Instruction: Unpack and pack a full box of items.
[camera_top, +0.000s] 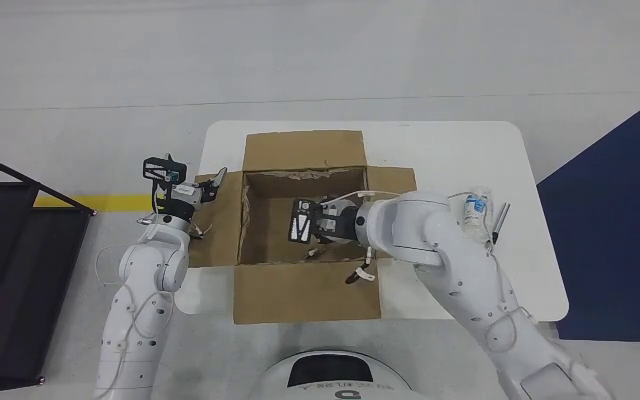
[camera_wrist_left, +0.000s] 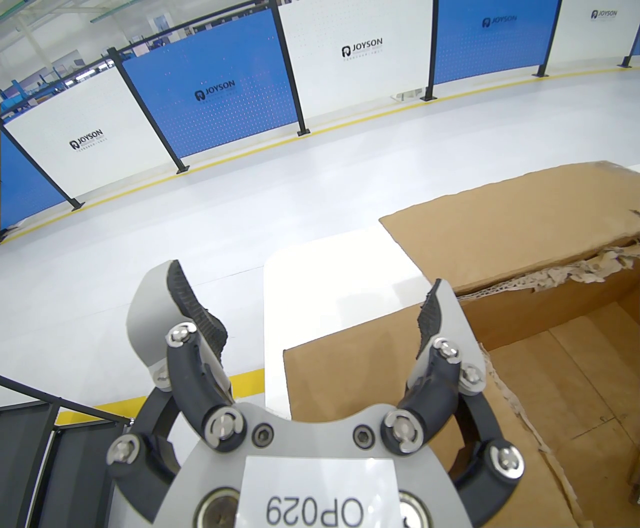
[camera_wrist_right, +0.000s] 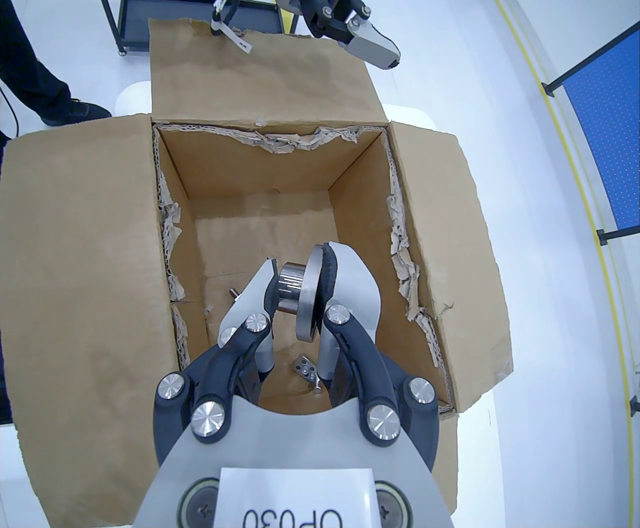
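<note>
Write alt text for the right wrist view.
The right gripper is shut on a flanged metal part, held above the floor of the open cardboard box. On that floor lie small metal pieces; the flaps are folded outward, with torn edges.

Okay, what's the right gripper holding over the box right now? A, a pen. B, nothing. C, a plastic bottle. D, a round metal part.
D: the right gripper is shut on a round metal part with a flange, above the open cardboard box.
</note>
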